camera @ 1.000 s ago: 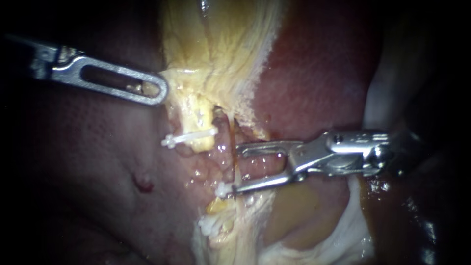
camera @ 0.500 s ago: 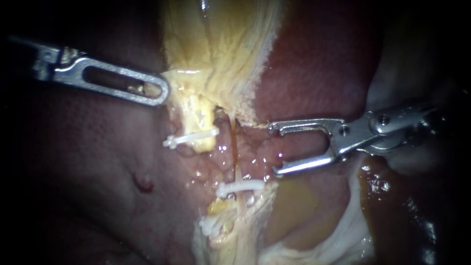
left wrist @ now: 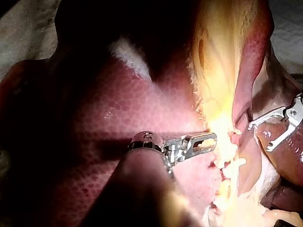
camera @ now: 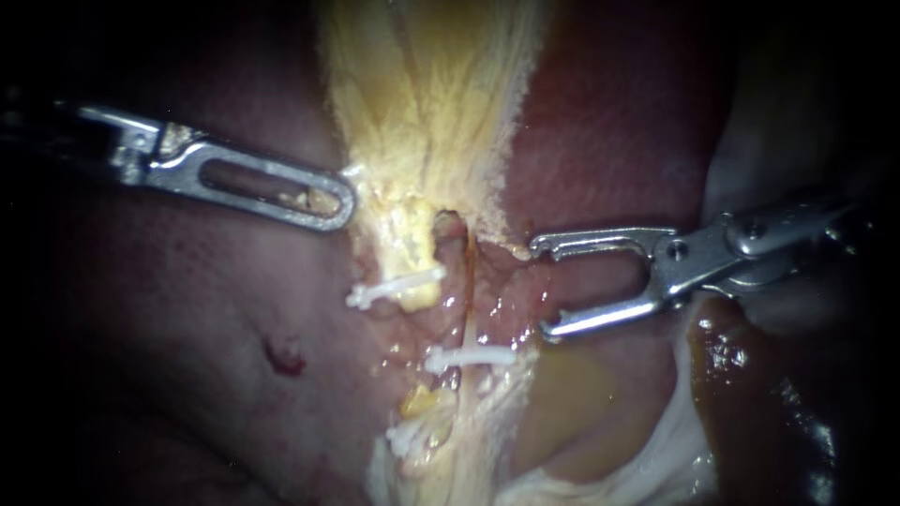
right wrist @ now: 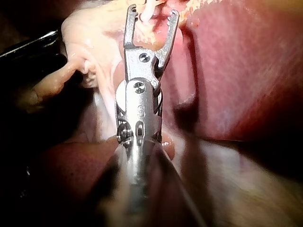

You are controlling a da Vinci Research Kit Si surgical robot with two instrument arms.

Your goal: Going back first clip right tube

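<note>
the liver fills most of the endoscope view, dark red on both sides of a band of yellow tissue that runs down the middle. no container shows anywhere, so nothing is held in one.

the left instrument comes in flat over the liver. its pincer lies together on the edge of the yellow tissue, scraps of which show through its slot, so i judge it clamped there, holding the band taut.

the right instrument has its pincer wide apart and empty, just beside the tubes on their right and touching neither.

the right tube is the thin strand below the yellow band. a white clip sits across it, low down. another clip crosses the yellow strand just to its left, and a third clip lies lower.

with the clip seated and the pincer bare, the step in hand looks like the retreat. the next move calls for drawing the right instrument out along its own shaft, tips clear of the tube, the clip and the liver beneath, while the left keeps its hold steady.
</note>
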